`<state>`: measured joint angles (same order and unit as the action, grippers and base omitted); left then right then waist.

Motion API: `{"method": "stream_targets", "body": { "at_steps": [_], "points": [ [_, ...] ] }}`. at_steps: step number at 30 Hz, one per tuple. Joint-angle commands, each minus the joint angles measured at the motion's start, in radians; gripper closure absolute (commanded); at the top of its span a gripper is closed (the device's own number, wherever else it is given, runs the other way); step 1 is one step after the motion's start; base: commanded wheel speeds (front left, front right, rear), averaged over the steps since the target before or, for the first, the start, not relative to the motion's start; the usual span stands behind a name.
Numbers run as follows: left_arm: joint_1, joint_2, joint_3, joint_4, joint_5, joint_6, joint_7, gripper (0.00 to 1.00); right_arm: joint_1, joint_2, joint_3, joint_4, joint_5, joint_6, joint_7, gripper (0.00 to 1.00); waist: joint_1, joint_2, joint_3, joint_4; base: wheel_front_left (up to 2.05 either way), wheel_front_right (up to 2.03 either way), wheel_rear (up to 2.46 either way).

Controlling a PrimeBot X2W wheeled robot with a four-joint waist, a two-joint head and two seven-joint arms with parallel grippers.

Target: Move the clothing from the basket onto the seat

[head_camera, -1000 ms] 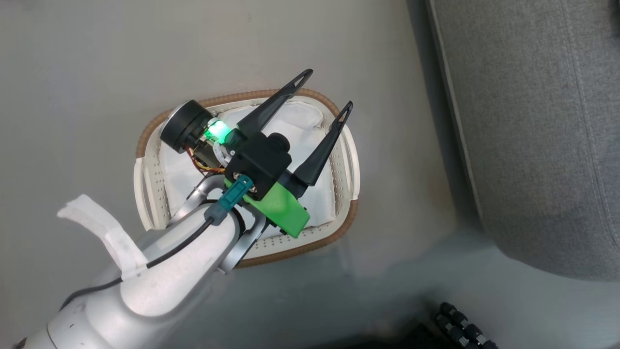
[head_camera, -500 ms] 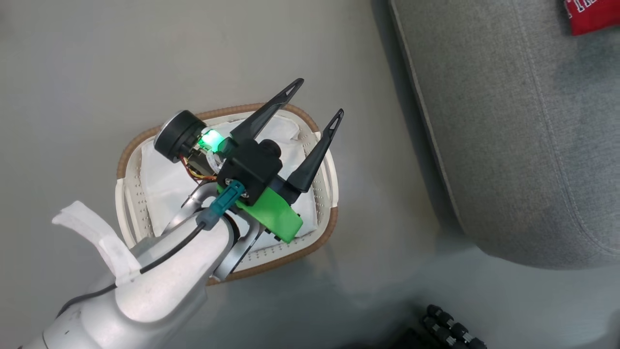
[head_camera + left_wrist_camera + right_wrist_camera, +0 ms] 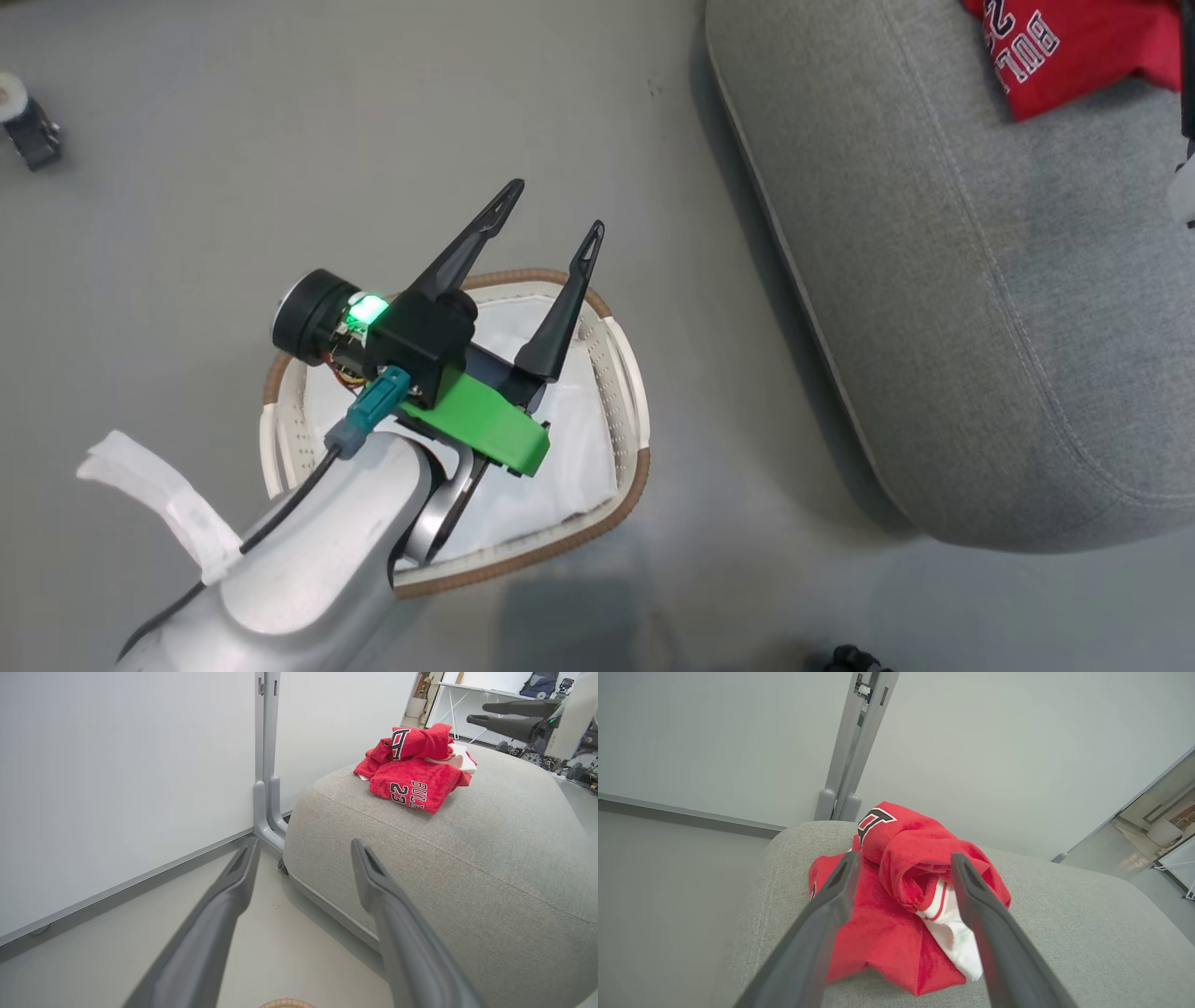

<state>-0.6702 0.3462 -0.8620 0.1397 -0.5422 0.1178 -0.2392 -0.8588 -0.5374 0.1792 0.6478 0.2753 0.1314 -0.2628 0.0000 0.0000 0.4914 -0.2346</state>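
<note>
Clothing (image 3: 906,891) on seat (image 3: 1064,933), both jaws apart

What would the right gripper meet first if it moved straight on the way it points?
Likely the red clothing piled on the seat; the open right gripper aims at it, though depth is unclear.

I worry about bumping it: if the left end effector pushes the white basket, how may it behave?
The basket is probably light: thin perforated plastic with a cloth liner inside. On the smooth floor it would likely slide rather than tip, since it looks wide and low.
</note>
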Motion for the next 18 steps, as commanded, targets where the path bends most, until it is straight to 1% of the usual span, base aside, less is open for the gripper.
{"method": "stream_targets", "body": {
  "at_steps": [1,3,7,10,18],
  "points": [
    [0.029,-0.010,0.013,0.012,-0.006,0.007,-0.011,0.00,0.027,0.006,-0.010,-0.006,-0.014,-0.001,0.001,0.00,0.0000,0.0000,-0.088,0.040,0.00,0.00,0.00],
    [0.053,-0.019,0.038,0.029,-0.020,0.009,-0.021,0.00,0.042,0.019,-0.024,-0.013,-0.026,-0.001,0.005,0.00,0.0000,0.0000,-0.126,0.063,0.00,0.00,0.00],
    [0.113,-0.038,0.102,0.049,-0.035,0.018,-0.027,0.00,0.074,0.070,-0.038,-0.030,-0.048,-0.001,0.013,0.00,0.0000,0.0000,-0.194,0.110,0.00,0.00,0.00],
    [0.179,-0.051,0.181,0.040,-0.020,0.026,-0.027,0.00,0.109,0.108,-0.047,-0.054,-0.061,-0.001,0.010,0.00,0.0000,0.0000,-0.237,0.148,0.00,0.00,0.00],
    [0.374,-0.080,0.388,0.017,0.030,0.030,-0.025,0.00,0.247,0.248,-0.060,-0.129,-0.096,-0.001,0.001,0.00,0.0000,0.0000,-0.323,0.226,0.00,0.00,0.00]
  ]
}}
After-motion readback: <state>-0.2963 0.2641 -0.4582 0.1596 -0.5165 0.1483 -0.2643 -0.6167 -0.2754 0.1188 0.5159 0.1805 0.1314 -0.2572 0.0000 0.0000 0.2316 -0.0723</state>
